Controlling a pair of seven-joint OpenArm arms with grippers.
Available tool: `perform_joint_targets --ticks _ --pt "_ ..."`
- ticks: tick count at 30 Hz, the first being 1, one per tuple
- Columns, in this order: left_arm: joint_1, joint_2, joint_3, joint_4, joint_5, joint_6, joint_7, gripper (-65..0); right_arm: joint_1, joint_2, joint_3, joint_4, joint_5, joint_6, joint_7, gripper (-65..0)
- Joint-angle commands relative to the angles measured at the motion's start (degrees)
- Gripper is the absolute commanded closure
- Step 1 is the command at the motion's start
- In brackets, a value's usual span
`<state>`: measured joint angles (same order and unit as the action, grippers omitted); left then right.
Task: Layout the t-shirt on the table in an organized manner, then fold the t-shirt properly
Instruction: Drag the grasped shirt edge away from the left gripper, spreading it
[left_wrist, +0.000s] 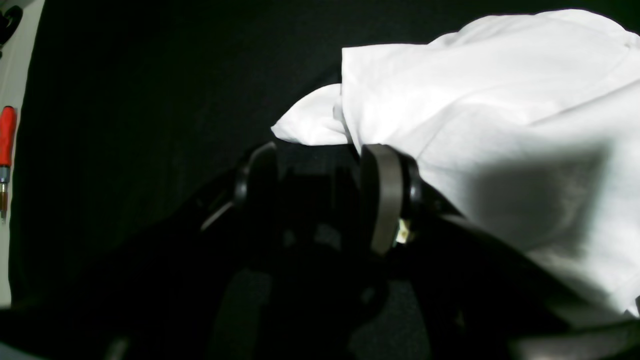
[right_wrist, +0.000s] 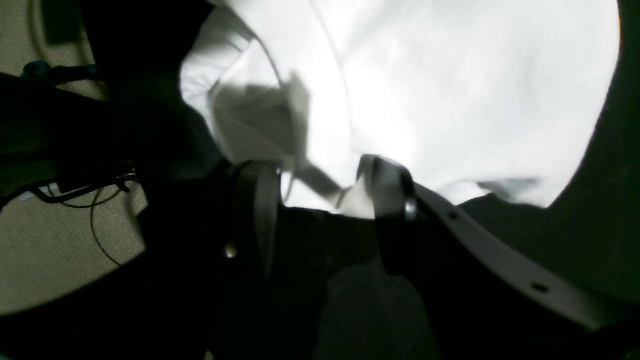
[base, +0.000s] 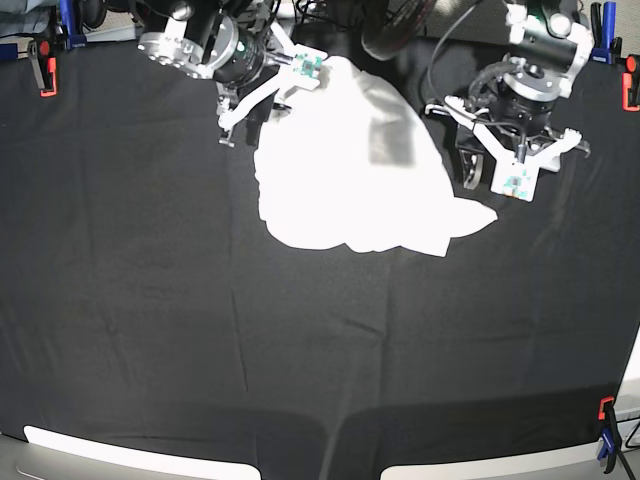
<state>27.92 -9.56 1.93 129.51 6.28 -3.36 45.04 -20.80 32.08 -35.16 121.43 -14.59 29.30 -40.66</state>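
White t-shirt (base: 350, 170) bunched, table (base: 200, 330) edges clipped

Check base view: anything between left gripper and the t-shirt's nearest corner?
Nothing: only bare table between left gripper and t-shirt corner, per base view.

The t-shirt (base: 350, 175) is lying bunched on the table (base: 200, 330), toward the far edge and a little right of centre in the base view. The right gripper (base: 262, 100) is sitting at the shirt's far left corner, hovering above the cloth. The left gripper (base: 500, 170) is sitting just beside the shirt's right point, near the table's far right. Clips are sitting at the table's edges: one (base: 42, 70) at far left, one (base: 630, 85) at far right, one (base: 606, 415) at near right.
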Motion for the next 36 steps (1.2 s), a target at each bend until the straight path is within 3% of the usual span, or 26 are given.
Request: perform_joint_targets --ticks 1,5,11,18,23,28,32,36 --pt "-0.15 -0.15 0.0 1.09 0.11 0.37 -0.94 -25.2 0.11 0.28 0.13 0.48 0.17 -0.26 1.75 -29.9" --pt "-0.15 -0.15 0.0 1.09 0.11 0.37 -0.92 -25.2 0.13 -0.07 0.13 -2.6 -1.57 -0.63 3.45 -24.5" --pt "-0.15 -0.15 0.0 1.09 -0.74 0.37 -0.92 -25.2 0.24 -0.2 0.13 -4.44 -2.19 -4.66 4.04 -20.6" --pt "-0.15 -0.15 0.0 1.09 -0.92 0.37 -0.94 -25.2 3.37 -0.24 0.13 -4.44 -1.27 -7.48 4.46 0.0" --pt "-0.15 -0.17 0.0 1.09 -0.9 0.37 -0.94 -25.2 6.75 -1.64 0.31 -4.44 -1.33 -10.54 3.52 0.0" --pt "-0.15 -0.15 0.0 1.09 -0.85 0.37 -0.94 -25.2 11.06 -2.43 1.51 -4.44 -2.43 -18.34 -0.66 0.0" --pt "-0.15 -0.15 0.0 1.09 -0.74 0.35 -0.94 -25.2 13.42 -2.51 7.74 -4.44 -1.99 -19.8 -3.26 0.0" --pt "-0.15 -0.15 0.0 1.09 -0.74 0.37 -0.94 -25.2 14.38 -2.73 18.23 -4.42 0.5 -19.91 -8.0 0.0"
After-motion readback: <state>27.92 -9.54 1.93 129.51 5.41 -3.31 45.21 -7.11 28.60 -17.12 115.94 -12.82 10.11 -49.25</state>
